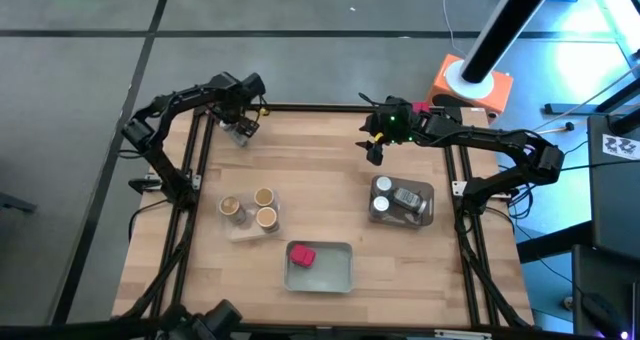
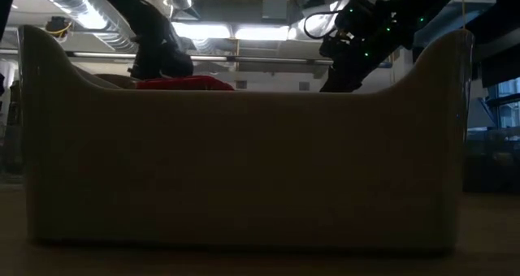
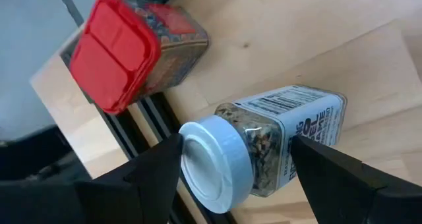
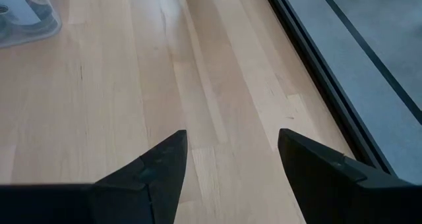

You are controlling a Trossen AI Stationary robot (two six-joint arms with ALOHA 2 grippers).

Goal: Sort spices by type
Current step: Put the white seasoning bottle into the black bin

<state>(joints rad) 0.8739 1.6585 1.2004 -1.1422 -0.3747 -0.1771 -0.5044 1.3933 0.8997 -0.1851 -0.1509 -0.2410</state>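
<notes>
Wooden planks form the bench (image 1: 320,170), which sits in a black frame on a grey floor; the low view is largely blocked by the wall of a tray (image 2: 244,178), with ceiling lights of the room behind it.

Sorting status, judged from the high view:
- 3 cork-coloured cylinders (image 1: 250,209) stand together in 1 tray, near the left arm's side.
- Clear jars with white lids (image 1: 398,202) lie in a second tray (image 1: 428,192), below the right claw (image 1: 377,140). At least 2 are visible; the exact count cannot be told.
- 1 red packet (image 1: 301,254) lies in a third tray (image 1: 340,270).

Remaining work: at the far left corner, 1 clear jar with a white lid (image 3: 264,145) is held above the bench in the left claw, and a red-lidded container (image 3: 132,49) rests just beside it at the bench edge. Both appear unsorted.

Left claw (image 3: 231,161): fingers closed on the white-lidded jar, holding it. The jar lies between the fingertips.

Right claw: hovers over bare bench beyond the jar tray, fingers apart, holding nothing.

Likely next step: carrying the jar on and setting it down.
</notes>
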